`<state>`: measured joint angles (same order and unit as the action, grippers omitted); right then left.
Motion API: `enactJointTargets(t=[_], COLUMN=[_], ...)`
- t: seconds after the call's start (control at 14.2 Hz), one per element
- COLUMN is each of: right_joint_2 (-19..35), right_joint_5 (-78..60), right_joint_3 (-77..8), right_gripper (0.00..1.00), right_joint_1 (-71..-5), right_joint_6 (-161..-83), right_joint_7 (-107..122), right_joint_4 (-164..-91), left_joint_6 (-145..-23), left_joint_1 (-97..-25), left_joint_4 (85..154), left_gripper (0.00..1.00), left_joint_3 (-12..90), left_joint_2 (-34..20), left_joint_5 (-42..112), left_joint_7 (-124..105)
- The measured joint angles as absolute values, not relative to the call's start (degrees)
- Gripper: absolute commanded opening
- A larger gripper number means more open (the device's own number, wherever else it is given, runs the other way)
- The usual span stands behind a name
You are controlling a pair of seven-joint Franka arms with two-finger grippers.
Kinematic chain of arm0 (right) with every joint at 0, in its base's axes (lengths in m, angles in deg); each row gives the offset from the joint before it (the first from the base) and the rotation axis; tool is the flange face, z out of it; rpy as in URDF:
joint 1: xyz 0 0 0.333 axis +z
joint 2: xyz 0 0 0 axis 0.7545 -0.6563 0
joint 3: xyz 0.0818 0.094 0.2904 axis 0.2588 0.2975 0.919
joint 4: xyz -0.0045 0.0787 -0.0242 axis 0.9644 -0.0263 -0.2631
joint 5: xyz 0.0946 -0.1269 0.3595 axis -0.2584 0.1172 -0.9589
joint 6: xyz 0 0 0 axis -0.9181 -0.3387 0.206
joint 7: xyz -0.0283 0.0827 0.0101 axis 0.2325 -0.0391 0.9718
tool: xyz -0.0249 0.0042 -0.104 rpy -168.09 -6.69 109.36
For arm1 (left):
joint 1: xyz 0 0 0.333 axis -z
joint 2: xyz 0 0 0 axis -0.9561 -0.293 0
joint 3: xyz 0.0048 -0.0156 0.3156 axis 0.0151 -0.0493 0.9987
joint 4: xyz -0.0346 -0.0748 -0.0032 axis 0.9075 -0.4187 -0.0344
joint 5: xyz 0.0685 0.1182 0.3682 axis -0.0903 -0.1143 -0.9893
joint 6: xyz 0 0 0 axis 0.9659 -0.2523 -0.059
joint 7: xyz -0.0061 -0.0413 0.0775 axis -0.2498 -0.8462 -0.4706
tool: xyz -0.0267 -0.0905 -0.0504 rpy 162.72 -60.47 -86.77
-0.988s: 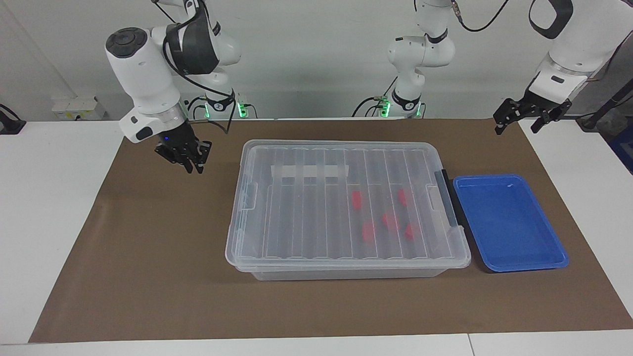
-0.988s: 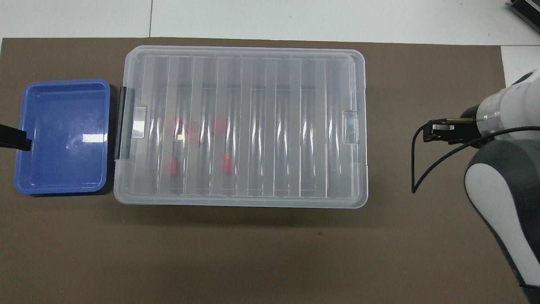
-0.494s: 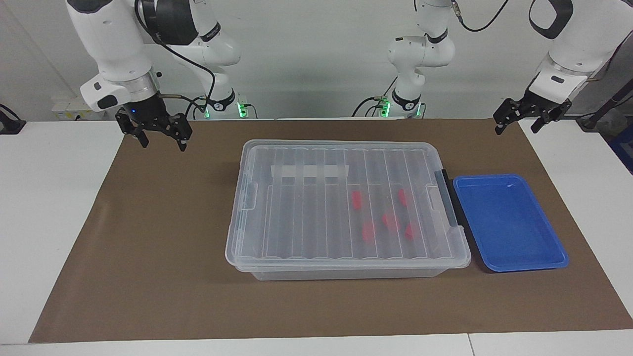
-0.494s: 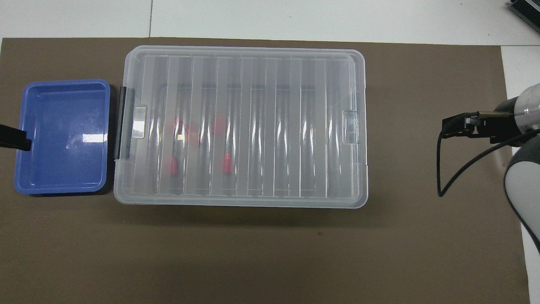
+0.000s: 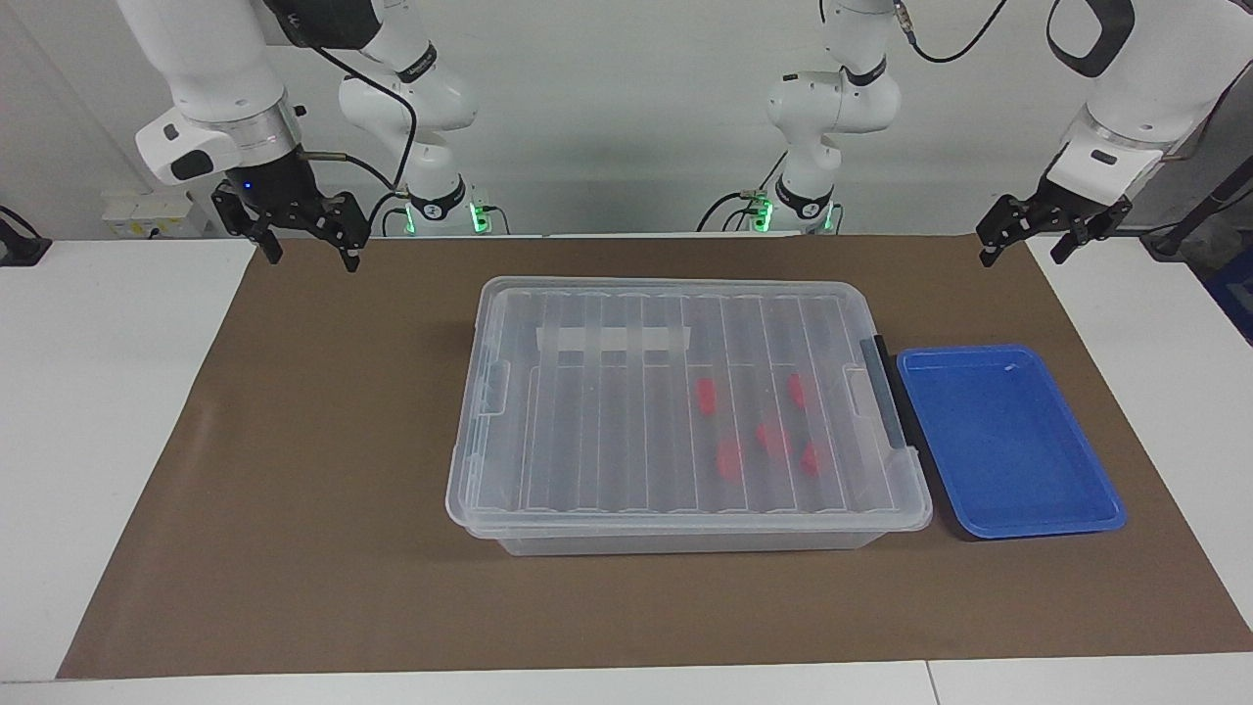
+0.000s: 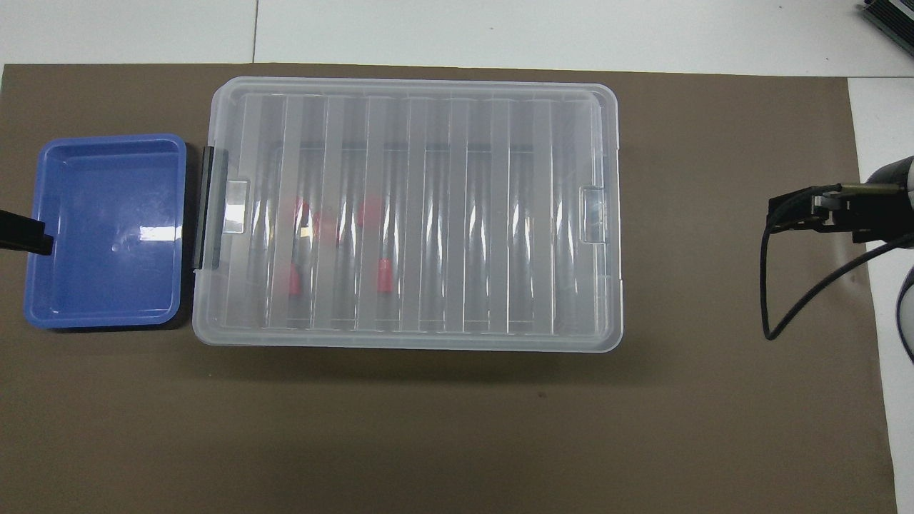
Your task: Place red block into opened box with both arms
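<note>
The clear box [image 5: 685, 540] stands mid-table with its ribbed lid [image 5: 607, 431] lying flat on it. Several red blocks [image 5: 705, 394] show through the lid, inside the box toward the left arm's end; the overhead view shows several red blocks too. My right gripper [image 5: 309, 257] hangs open and empty over the mat's corner at the right arm's end, well clear of the box. My left gripper [image 5: 1021, 257] hangs open and empty over the mat's corner at the left arm's end. In the overhead view the right gripper [image 6: 789, 214] shows side-on, and only a tip of the left gripper [image 6: 21, 237] shows.
A shallow blue tray [image 5: 1008, 441] lies empty beside the box's black end handle [image 5: 886, 392], toward the left arm's end. A brown mat [image 5: 294, 490] covers the table under both. The same tray [image 6: 107, 228] sits at the overhead view's edge.
My right gripper has risen and swung away from the box toward the right arm's end of the table, and its fingers have spread open. The left arm has not moved.
</note>
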<state>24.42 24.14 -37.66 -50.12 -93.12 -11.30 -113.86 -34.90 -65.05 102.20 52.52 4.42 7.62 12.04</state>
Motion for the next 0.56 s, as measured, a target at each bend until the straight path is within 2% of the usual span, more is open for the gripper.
enactJointTargets(t=[0.56], right_joint_2=[24.4], right_joint_5=[24.1], right_joint_3=[-37.7], right_gripper=[1.00], right_joint_1=[-50.1], right_joint_6=[-91.7], right_joint_7=[-11.3], right_joint_4=[-113.9], left_joint_6=[-34.9], left_joint_1=[-65.0], left_joint_4=[102.2], left_gripper=[1.00], left_joint_3=[52.5], left_joint_2=[4.4], left_joint_5=[7.6], left_joint_7=[12.0])
